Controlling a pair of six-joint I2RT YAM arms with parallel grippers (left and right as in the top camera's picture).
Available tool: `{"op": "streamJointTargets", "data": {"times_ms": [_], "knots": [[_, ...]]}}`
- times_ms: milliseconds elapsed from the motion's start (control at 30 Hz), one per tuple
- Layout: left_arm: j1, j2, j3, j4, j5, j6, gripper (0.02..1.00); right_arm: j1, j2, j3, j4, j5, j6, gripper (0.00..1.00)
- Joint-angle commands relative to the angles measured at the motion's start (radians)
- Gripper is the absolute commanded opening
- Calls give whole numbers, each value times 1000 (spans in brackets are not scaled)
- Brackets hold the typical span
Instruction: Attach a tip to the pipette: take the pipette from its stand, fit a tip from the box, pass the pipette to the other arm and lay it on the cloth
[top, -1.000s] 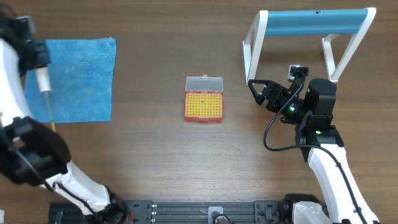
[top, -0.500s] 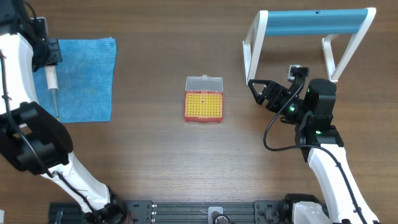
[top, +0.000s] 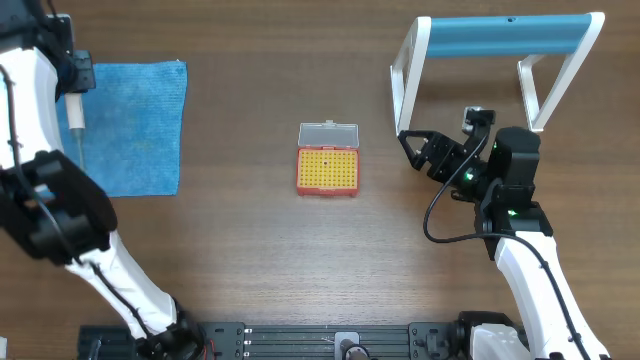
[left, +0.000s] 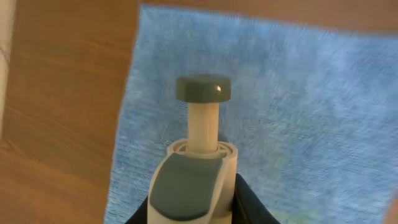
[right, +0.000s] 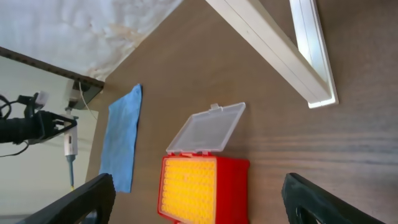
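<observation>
At the far left, the left gripper (top: 70, 72) is clamped around the body of the grey-and-white handheld pipette (top: 76, 112). The pipette hangs roughly upright, plunger knob toward the wrist camera. A thin tip seems to be seated on its lower end, though it is too fine to be sure. The left wrist view shows the pipette over the blue fibre cloth (left: 298, 124), near the cloth's edge and not lying on it.

In the middle of the brown wooden table (top: 250, 260) sits the red tip box with its yellow rack (top: 328, 172), clear lid folded back. Further right, the right gripper (top: 412, 150) is spread wide and holds nothing. It hovers beside the white-framed stand with its blue top bar (top: 500, 35).

Judging by this layout, taking the pipette from the stand, fitting a tip and passing it across all look done. What remains is lowering and tilting the pipette so it lies flat on the cloth, then releasing it.
</observation>
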Motion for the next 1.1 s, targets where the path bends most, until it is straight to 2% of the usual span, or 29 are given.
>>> {"op": "streamJointTargets", "data": {"times_ms": [33, 167, 267, 367, 1100], "knots": [[-6, 205, 171, -105, -29, 48, 27, 8, -13, 18, -19, 13, -3, 871], [-18, 367, 388, -258, -11, 64, 27, 51, -13, 18, -18, 81, -2, 871], [-31, 405, 464, -289, -10, 75, 27, 61, -13, 18, -18, 88, 13, 871], [-42, 406, 472, -281, 27, 93, 29, 61, -13, 18, -18, 89, 16, 873], [-37, 471, 473, -303, 20, 93, 27, 61, -13, 18, -18, 100, 16, 871]]}}
